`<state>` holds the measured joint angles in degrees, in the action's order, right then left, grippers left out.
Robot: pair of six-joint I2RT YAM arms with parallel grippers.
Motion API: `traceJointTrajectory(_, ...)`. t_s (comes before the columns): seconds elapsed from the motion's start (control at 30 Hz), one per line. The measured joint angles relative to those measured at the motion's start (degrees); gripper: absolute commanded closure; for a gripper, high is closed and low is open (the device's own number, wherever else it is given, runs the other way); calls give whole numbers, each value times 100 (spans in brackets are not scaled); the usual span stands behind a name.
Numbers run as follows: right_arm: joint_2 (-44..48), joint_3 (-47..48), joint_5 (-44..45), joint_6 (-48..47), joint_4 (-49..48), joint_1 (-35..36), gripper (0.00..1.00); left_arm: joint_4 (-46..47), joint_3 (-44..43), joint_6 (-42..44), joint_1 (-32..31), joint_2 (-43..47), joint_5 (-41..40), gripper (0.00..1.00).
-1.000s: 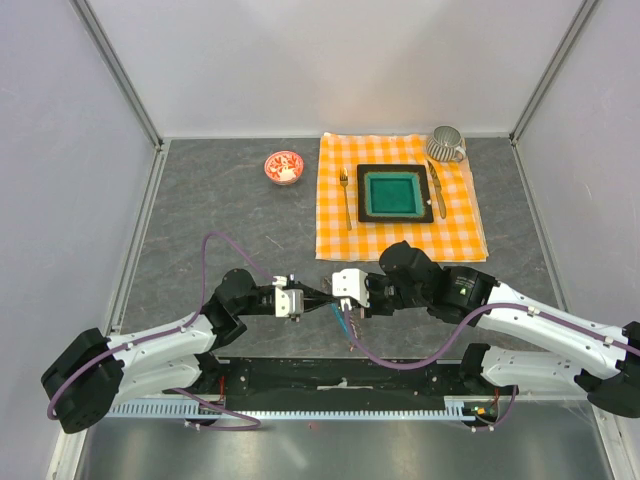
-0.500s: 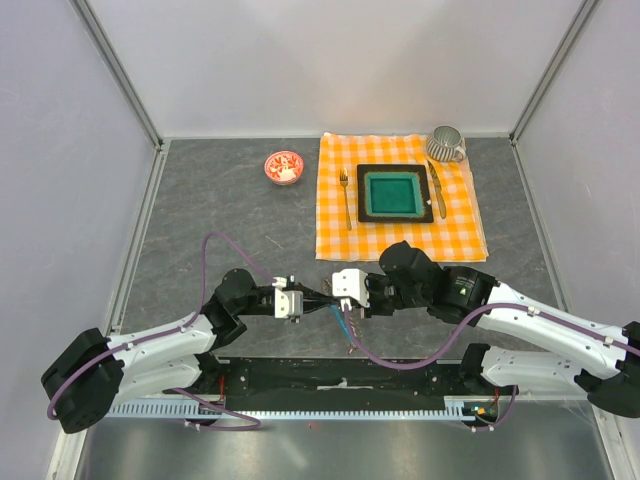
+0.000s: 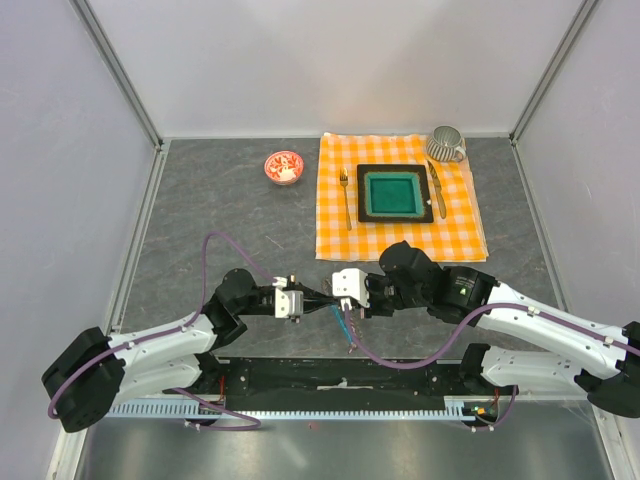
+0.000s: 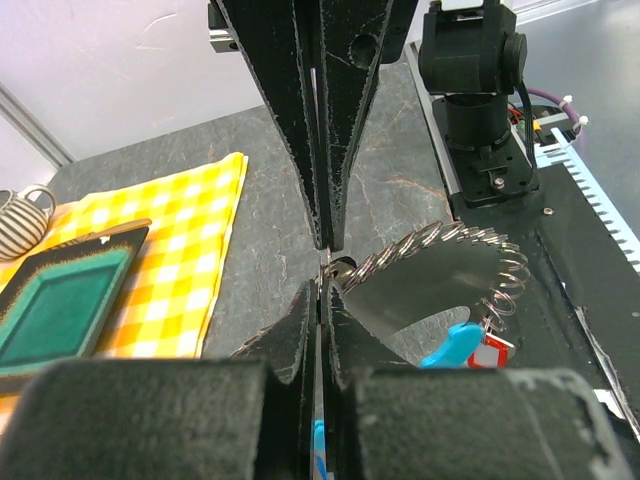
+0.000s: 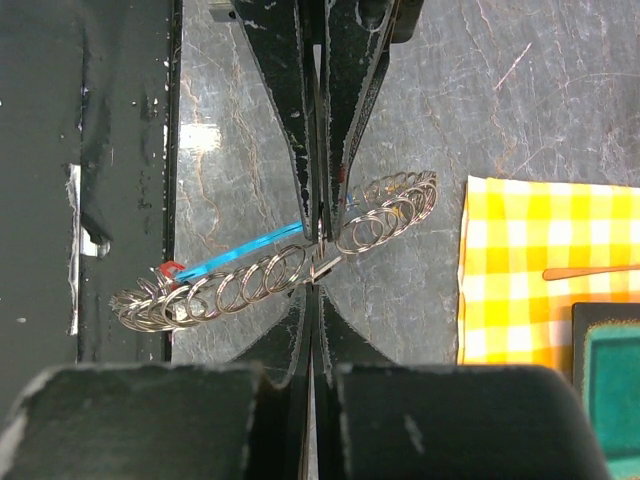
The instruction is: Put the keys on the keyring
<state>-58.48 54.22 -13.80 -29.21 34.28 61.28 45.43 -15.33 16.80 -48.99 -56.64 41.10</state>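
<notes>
I'm looking down on a grey stone-look table (image 3: 230, 230) with both arms reaching in from the near edge: the left arm (image 3: 170, 345) and the right arm (image 3: 530, 310) bend towards each other until their tips meet at the middle. Further back on the right lies an orange-and-white checked cloth (image 3: 335, 230). On it sit a dark square plate with a teal centre (image 3: 395, 167), a grey striped mug (image 3: 446, 144) at the far right corner, a fork (image 3: 345, 195) left of the plate and a knife (image 3: 436, 188) right of it. A small red-and-white bowl (image 3: 283, 166) stands on bare table just left of the cloth.

My left gripper (image 4: 318, 300) has its fingers pressed together, and my right gripper (image 5: 315, 295) is closed the same way, nose to nose with it. Both pinch the same stretch of the thin grey metal keyring (image 5: 270, 270), whose coiled wire loops fan out to either side of the fingertips. It is held off the table, near the front edge, just short of the cloth's near left corner. A curved cyan-blue piece (image 4: 455, 345) hangs from it, and touching that piece is a red-tagged key (image 4: 492, 352).
</notes>
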Motion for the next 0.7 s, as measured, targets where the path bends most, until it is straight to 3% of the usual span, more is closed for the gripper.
traceJointTrajectory(0.7, 0, 0, -22, 52, -44, 0, 100, 70, 15, -4, 0, 28, -74, 98)
